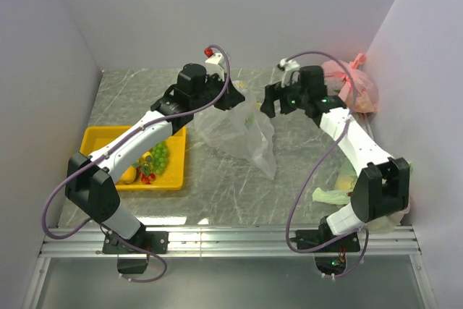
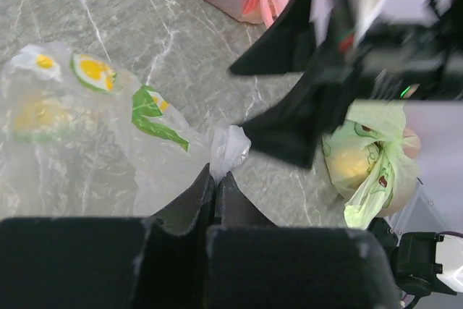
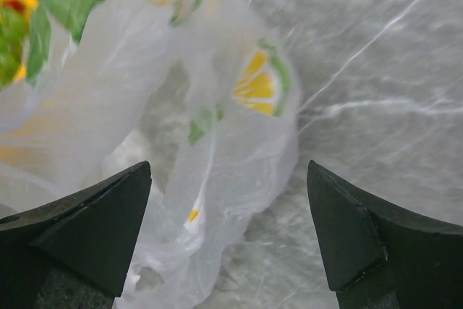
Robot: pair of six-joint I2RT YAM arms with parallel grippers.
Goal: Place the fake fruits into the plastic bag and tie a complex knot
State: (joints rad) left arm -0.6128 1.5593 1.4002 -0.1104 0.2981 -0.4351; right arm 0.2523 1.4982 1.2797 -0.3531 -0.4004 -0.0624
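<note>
Plastic bag (image 1: 240, 135) sits clamped in the left jaws, just ahead of the wide-apart right jaws.

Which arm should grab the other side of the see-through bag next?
Right, probably. The right gripper is wide open and faces the plastic bag just in front of it. The left gripper is busy: it is shut on a pinch of the bag's film.

Clear plastic bag (image 1: 239, 132), lemon-and-leaf print
</note>
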